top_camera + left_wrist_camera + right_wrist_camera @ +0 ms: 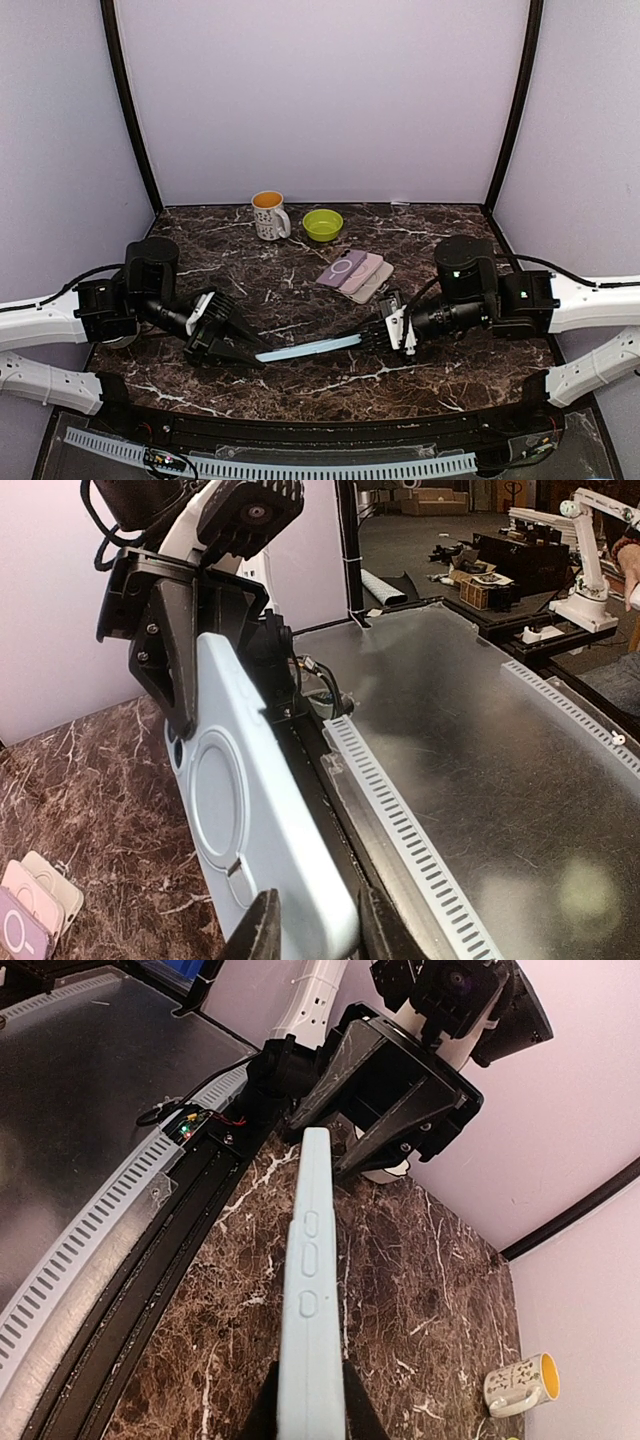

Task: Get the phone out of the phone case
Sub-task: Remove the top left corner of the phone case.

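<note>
Case, phone judged still inside, hangs above the table, long axis running left to right between the arms. Right gripper is clamped on its right end. Left gripper straddles the other end, jaws narrow; firm contact cannot be confirmed.

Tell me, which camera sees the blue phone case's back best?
Left wrist: the blue phone case shows its broad back, ring included. Right wrist shows only its button edge; top external only a thin strip.
</note>
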Robot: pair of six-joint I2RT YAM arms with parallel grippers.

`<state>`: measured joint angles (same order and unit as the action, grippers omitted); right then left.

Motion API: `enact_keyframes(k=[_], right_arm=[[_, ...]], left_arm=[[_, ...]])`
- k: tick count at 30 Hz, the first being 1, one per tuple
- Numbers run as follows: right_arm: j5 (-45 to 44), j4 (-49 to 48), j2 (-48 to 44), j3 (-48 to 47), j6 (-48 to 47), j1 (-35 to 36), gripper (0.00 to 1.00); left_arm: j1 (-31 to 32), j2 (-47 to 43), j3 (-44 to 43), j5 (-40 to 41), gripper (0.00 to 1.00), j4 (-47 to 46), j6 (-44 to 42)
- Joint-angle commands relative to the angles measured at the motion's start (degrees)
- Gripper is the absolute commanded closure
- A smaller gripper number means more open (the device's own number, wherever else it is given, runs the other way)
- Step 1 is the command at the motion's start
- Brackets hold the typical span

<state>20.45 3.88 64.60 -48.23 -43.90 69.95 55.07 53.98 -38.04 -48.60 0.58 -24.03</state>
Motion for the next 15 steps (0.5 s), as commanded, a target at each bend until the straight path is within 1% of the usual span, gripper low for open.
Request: enact_keyframes(k=[1,8,11,13,15], right_arm=[[-0.5,-7.7,-1.8,0.2,-1.4,1.1,1.0],[-0.2,-8.5,-1.5,-0.2,-1.7,1.1,1.0],[-0.4,-8.5,-1.6,-0.2,-1.8,1.2,1.0],[-0.7,-8.4,-1.8,0.2,-1.9,1.2,1.0],[-1.3,-8.6,-2.0,0.7,-1.8,1.2,1.0]], left_arm=[[0.4,0.0,0.5,0.0,0.71,0.5,-0.5],[0.6,0.6,0.5,0.2,0.72,0.3,-0.1],[0.7,0.8,0.3,0.3,0.69,0.2,-0.1],[0.8,0.7,0.3,0.4,0.65,0.1,-0.1],[0.9,0.4,0.3,0.7,0.57,0.2,0.0]])
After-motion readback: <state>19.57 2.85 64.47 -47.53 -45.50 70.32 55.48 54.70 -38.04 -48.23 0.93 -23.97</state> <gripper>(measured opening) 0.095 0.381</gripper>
